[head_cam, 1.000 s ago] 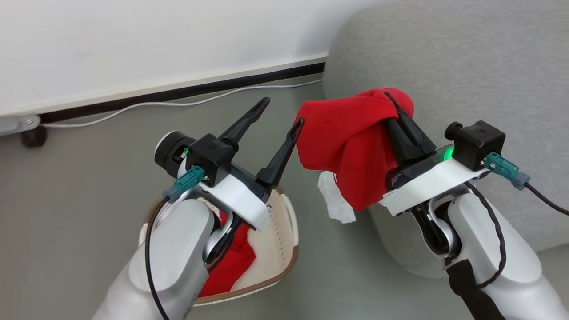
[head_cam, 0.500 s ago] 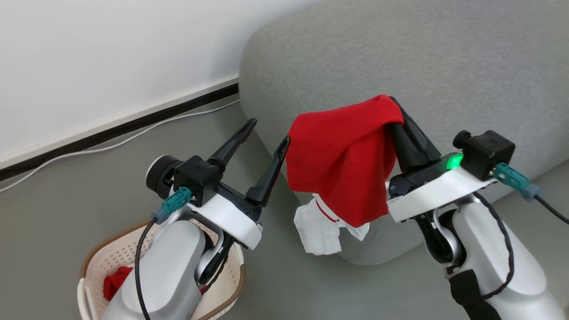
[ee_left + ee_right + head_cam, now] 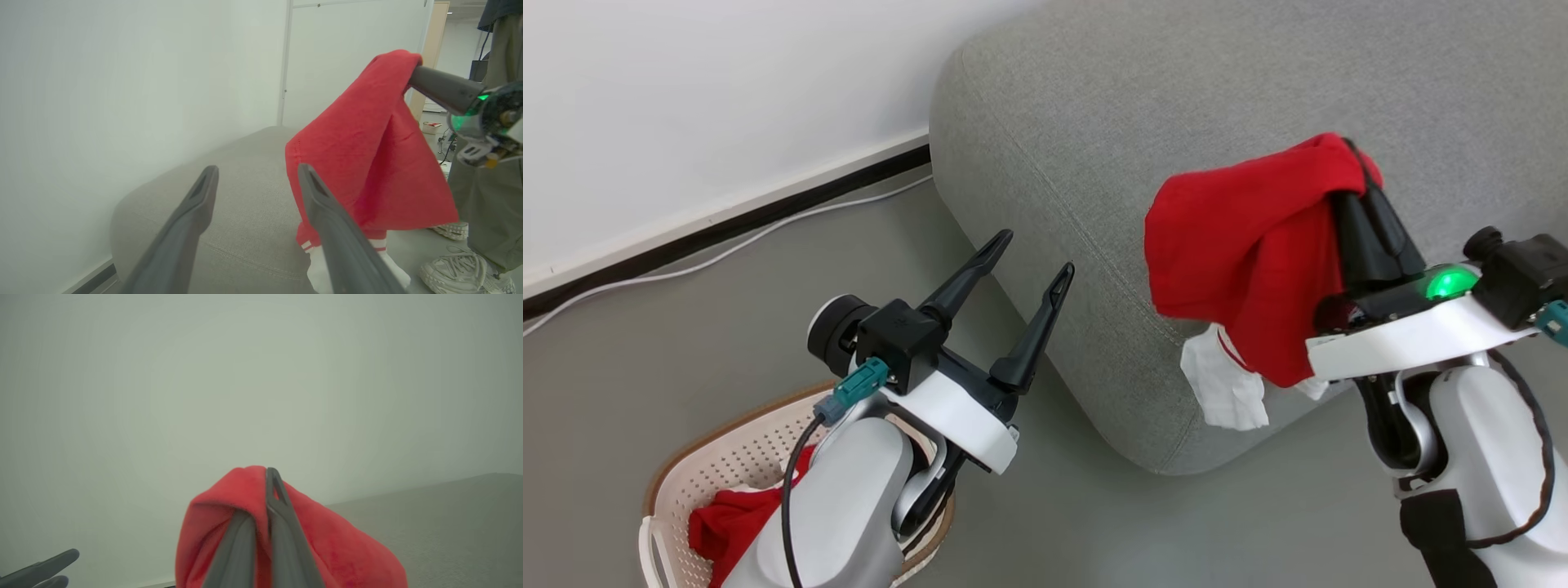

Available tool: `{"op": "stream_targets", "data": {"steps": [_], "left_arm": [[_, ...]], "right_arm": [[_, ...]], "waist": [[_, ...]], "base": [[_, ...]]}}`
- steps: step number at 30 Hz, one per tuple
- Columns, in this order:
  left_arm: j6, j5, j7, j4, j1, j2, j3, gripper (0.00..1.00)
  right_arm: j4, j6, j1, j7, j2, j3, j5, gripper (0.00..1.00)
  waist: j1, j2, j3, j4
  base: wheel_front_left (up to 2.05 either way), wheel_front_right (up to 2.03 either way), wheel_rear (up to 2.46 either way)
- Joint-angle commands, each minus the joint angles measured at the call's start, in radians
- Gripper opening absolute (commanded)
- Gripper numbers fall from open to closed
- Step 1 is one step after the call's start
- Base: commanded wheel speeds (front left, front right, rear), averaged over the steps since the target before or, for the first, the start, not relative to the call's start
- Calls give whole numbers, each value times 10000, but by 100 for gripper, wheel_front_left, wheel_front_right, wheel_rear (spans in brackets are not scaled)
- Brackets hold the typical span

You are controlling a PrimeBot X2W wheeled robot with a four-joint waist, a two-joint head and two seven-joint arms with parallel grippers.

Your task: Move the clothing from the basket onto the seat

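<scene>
Presently, mid-transfer, the right hand (image 3: 1356, 163) is clamped on a red garment (image 3: 1241, 237) at the edge of the sofa (image 3: 1094, 122), so lowering and release come next; the left hand (image 3: 1037, 251) is spread, empty.

- Head view: plain white wall (image 3: 686, 106) from 9 to 12 o'clock, evenly lit.
- Black skirting strip (image 3: 727, 231) at its foot, with a white cable (image 3: 768, 231) just beside it.
- Grey floor (image 3: 686, 351), 6 to 9 o'clock.
- Grey fabric seat (image 3: 1135, 122), 12 to 3 o'clock, near the wall.
- Left wrist view: beige door frame (image 3: 435, 45) at 1 o'clock.
</scene>
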Motion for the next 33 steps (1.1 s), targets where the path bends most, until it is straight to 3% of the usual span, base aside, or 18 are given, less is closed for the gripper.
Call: {"op": "stream_targets", "data": {"steps": [1,5,19,33], "left_arm": [[-40,-35,-49,-294,-53,156,292,100],[-40,26,-49,-465,110,204,190,100],[-40,128,-49,-1383,-849,577,-672,100],[-40,237,-49,-1999,-2146,791,-1755,100]], "right_arm": [[-339,40,-236,-61,-44,77,-55,0],[-228,40,-810,-61,-231,-196,-175,0],[718,40,-3098,-61,-1226,-2281,-383,0],[2138,40,-5454,-61,-2390,-4017,-1428,0]], "waist": [[0,-1,63,6],[0,-1,385,39],[0,-1,2407,1377],[0,-1,4188,2322]], "base": [[0,0,0],[0,0,0],[0,0,0],[0,0,0]]}}
